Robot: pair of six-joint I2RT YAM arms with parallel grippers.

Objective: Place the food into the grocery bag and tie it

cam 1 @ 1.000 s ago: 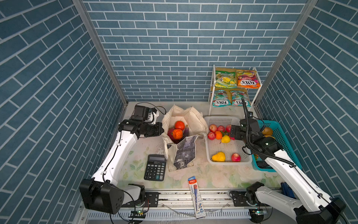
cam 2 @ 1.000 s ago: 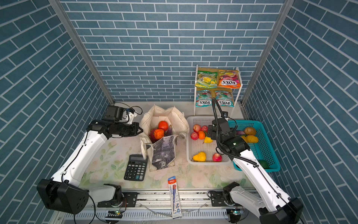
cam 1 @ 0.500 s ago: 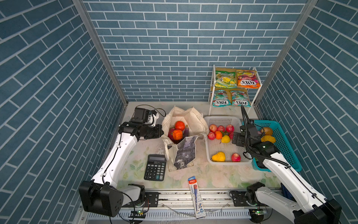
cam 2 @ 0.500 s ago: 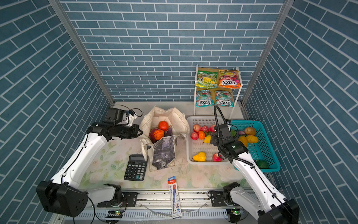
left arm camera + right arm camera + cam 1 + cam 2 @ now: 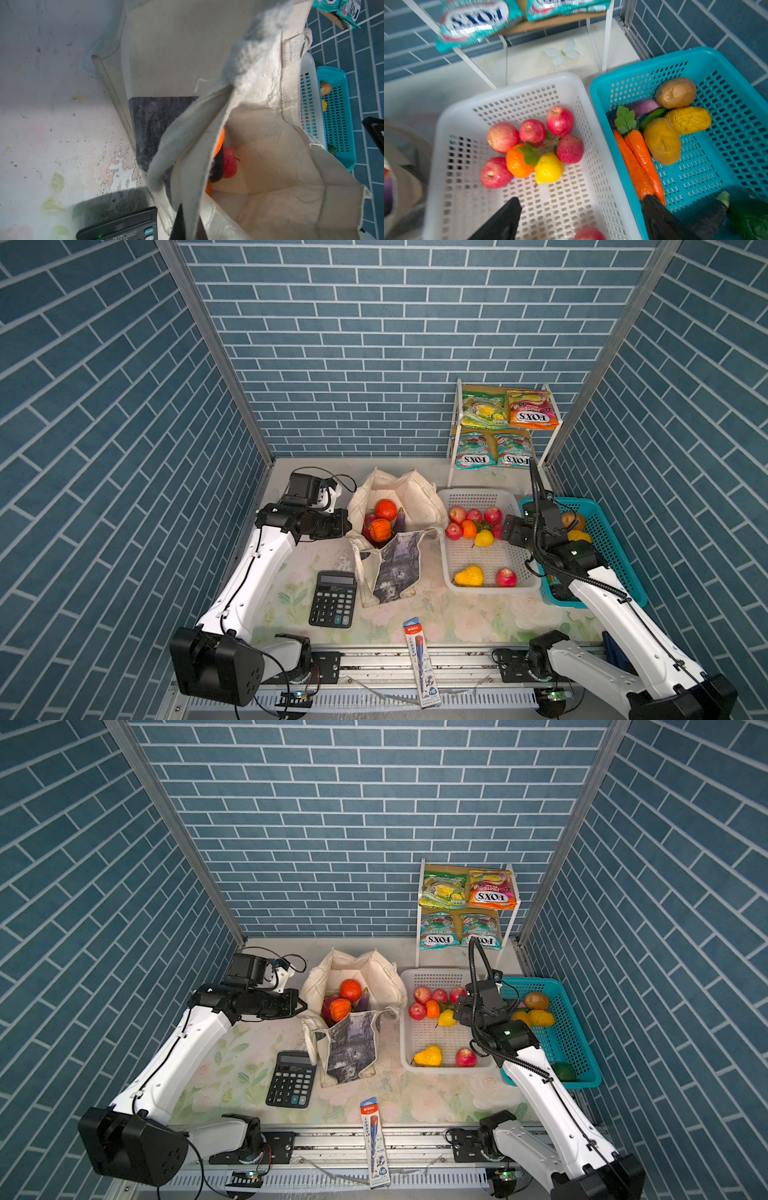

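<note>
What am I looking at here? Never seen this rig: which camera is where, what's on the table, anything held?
Two white robot arms, each ending in a two-finger gripper, are mounted at the table's front edge. The two wide pictures come from one overhead stereo camera, so they nearly match; the two close-ups come from a camera on each wrist. On the table: a cream bag with oranges inside, a calculator, a pencil pack at the front edge, a white basket of fruit, a teal basket of vegetables, and a rack of candy packets at the back. The left gripper is shut on the bag's rim. The right gripper is open and empty, above the baskets.
</note>
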